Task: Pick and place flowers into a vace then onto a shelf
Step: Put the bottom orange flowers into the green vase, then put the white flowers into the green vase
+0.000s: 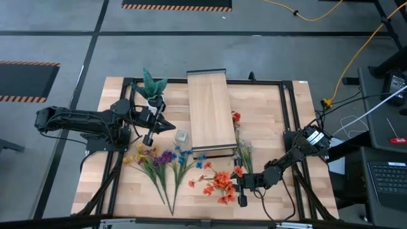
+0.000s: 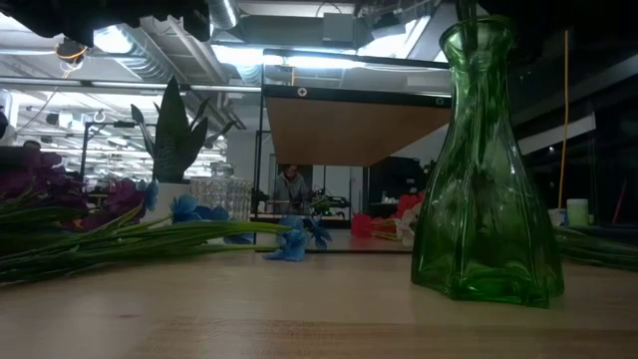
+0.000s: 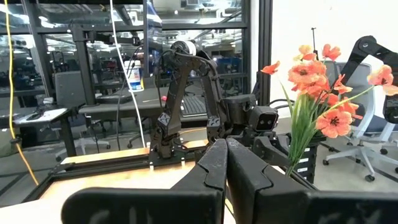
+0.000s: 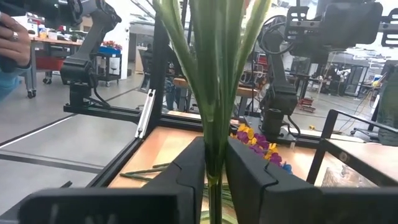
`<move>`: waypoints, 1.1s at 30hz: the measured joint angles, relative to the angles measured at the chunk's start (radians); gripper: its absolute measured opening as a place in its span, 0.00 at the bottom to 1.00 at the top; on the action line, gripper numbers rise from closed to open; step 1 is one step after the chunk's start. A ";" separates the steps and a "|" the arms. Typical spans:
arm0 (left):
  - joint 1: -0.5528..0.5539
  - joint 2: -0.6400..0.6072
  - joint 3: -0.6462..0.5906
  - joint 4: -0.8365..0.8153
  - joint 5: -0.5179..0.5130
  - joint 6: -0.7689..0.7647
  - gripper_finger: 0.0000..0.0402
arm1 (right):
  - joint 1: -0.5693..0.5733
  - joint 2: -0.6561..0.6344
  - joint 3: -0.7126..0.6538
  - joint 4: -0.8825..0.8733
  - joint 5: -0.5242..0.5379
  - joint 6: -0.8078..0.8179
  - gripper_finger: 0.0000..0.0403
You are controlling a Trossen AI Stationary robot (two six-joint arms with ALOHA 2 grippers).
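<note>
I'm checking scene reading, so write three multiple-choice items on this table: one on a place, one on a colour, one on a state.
1. Where does the spiky plant stand?
A. On the shelf
B. On the table beside the shelf
C. In the vase

2. What colour is the glass vase?
A. Green
B. Red
C. Black

3. How is the left gripper?
A. Wide open
B. Shut on purple flowers
C. Shut, holding nothing

Answers:
1 B: the high view shows the spiky plant on the table, off the shelf.
2 A: the glass vase is clearly green in the low view.
3 C: the left gripper has its fingers pressed together with nothing between them.
</note>
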 joint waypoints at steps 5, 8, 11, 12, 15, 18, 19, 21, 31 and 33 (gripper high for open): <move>0.000 0.000 0.000 0.000 0.000 0.000 0.01 | 0.000 0.000 0.000 0.000 0.000 0.019 0.26; 0.000 0.000 0.000 0.000 0.000 0.000 0.01 | 0.000 0.000 0.000 0.001 0.000 -0.006 0.32; 0.000 0.000 0.000 0.000 0.000 0.000 0.01 | 0.000 0.000 0.000 0.001 0.000 -0.012 0.36; 0.000 0.000 0.000 0.000 0.000 0.000 0.01 | 0.000 0.000 0.000 0.001 0.000 -0.016 0.36; 0.000 0.000 0.000 0.000 0.000 0.000 0.01 | 0.004 0.000 0.000 0.002 0.000 -0.066 0.37; 0.000 0.000 0.000 0.000 0.000 0.000 0.01 | 0.011 0.000 0.000 0.015 0.001 -0.092 0.37; 0.000 0.000 0.000 0.000 0.000 0.000 0.01 | 0.013 0.000 0.000 0.022 0.001 -0.096 0.37; 0.000 0.000 0.000 0.000 0.000 0.000 0.01 | 0.022 0.000 0.000 0.035 0.027 -0.123 0.37; 0.000 0.000 0.000 0.000 0.000 0.000 0.01 | 0.114 -0.074 0.000 0.053 0.392 -0.199 0.37; 0.000 0.000 0.000 0.000 0.000 0.000 0.01 | 0.131 -0.090 0.000 0.052 0.425 -0.240 0.37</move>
